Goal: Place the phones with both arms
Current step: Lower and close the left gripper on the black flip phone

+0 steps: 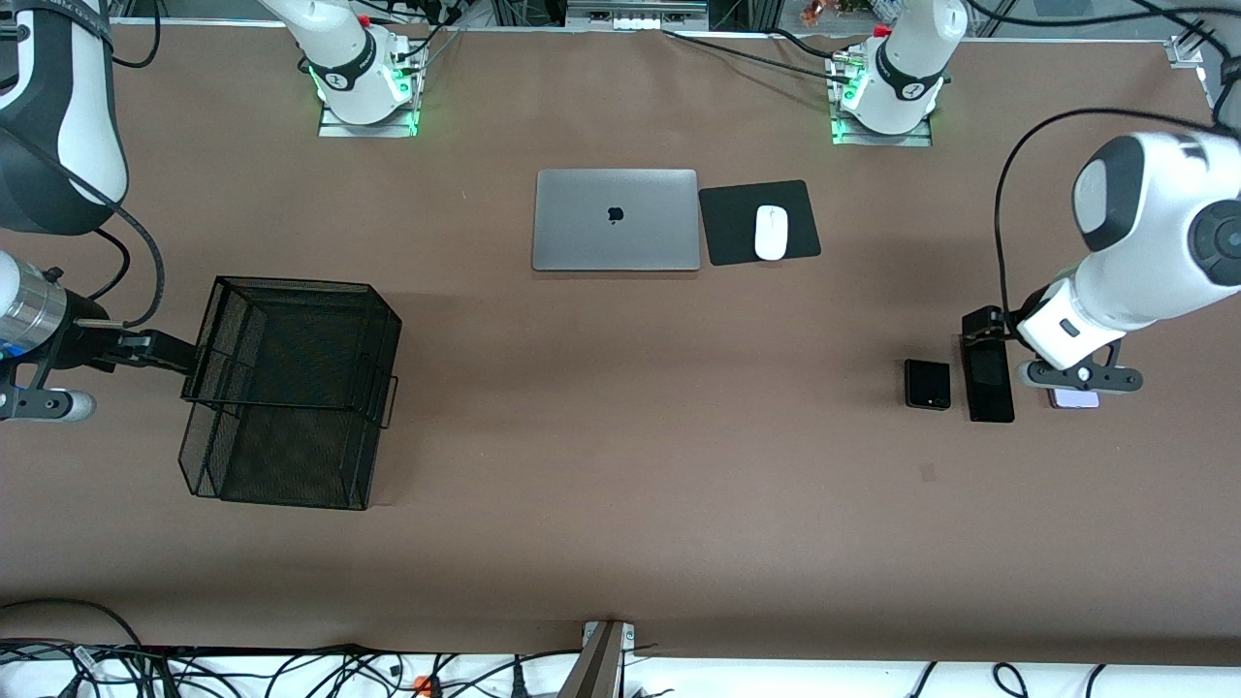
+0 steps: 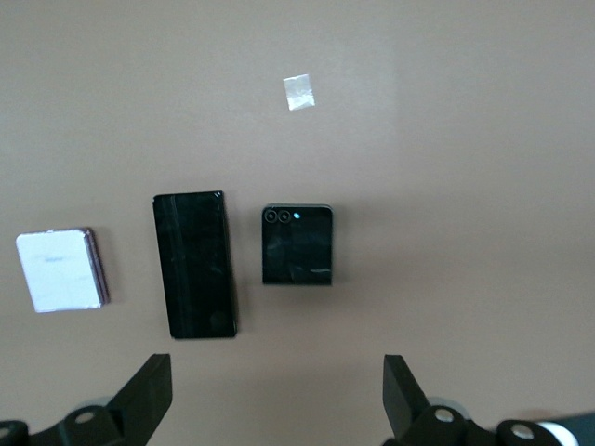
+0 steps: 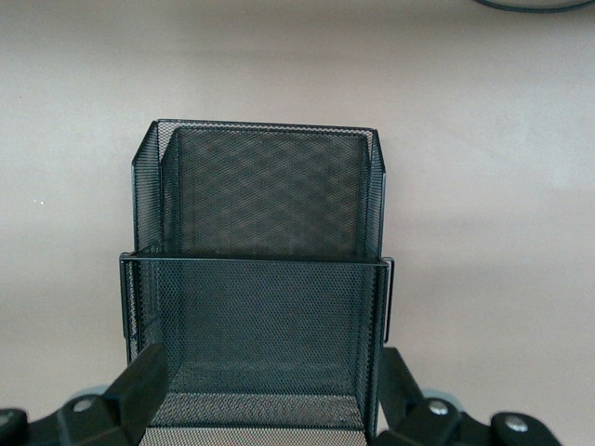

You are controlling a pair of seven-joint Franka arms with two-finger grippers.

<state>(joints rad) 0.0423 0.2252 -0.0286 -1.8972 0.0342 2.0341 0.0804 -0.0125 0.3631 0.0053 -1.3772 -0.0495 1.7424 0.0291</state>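
Brown tabletop [image 1: 620, 436] carries three phones in a row: folded black phone [image 2: 297, 244], black slab [image 2: 194, 264], lilac phone [image 2: 59, 269]. Left gripper [image 2: 276, 395] hovers above, fingers open; centre on one phone before descending. Right gripper [image 3: 267, 395], open, waits at mesh basket [image 3: 260, 279].

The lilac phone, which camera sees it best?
The left wrist view: the whole lilac phone lies in plain sight beside the long black phone. In the front view the open left gripper hangs over it, covering most of it. The right wrist view doesn't show it.
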